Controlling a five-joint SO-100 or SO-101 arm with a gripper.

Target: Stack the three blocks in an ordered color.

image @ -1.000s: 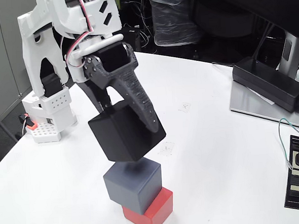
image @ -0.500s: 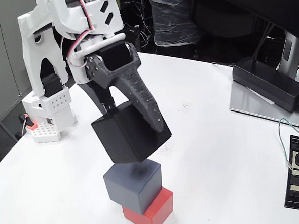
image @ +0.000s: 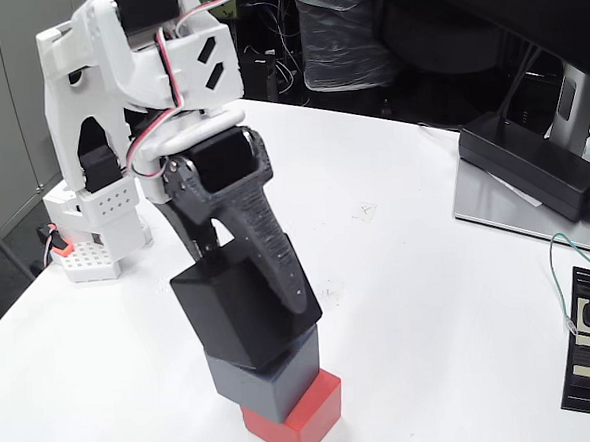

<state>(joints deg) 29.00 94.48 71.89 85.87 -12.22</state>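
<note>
At the table's near edge in the fixed view, a red block (image: 297, 419) lies on the white table (image: 430, 303) with a grey block (image: 265, 378) stacked on it. A black block (image: 235, 310) rests tilted on top of the grey one, its lower edge touching it. My black gripper (image: 265, 308) is shut on the black block, one long finger (image: 278, 262) running down its right face; the other finger is hidden behind the block.
The arm's white base (image: 100, 223) stands at the left with a small white perforated block and an orange part beside it. A long black power brick (image: 527, 162) lies on a grey plate at the right, and a black socket strip (image: 588, 338) with a cable sits near the right edge.
The gripper has come down and shifted left with the black block, which hung clear above the grey block before and now touches its top.
</note>
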